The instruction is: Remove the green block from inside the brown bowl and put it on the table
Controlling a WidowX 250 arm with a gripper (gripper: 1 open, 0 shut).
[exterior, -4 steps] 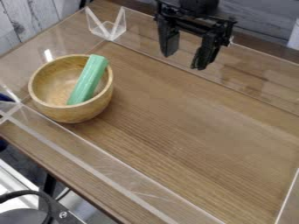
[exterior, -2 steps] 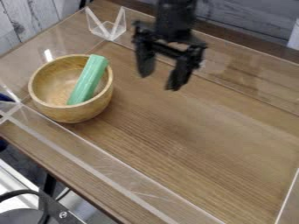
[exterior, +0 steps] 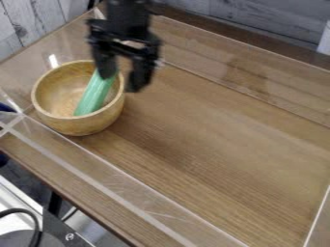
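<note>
The green block [exterior: 92,95] lies tilted inside the brown bowl [exterior: 58,108], leaning from the floor up to the far right rim. The bowl sits on the table [exterior: 219,125] at the left. My black gripper [exterior: 122,66] hangs pointing down over the bowl's right rim and the block's upper end. Its two fingers are spread apart and hold nothing. The left finger [exterior: 103,62] covers the block's top end.
Clear acrylic walls [exterior: 91,164] edge the table along the front and left. A clear acrylic corner piece stands at the back left, mostly hidden behind the arm. Wood tabletop extends to the right of the bowl.
The gripper has travelled left and nearer, from above the back middle of the table to over the bowl's right rim. It has stayed open. Bowl and block have not moved.
</note>
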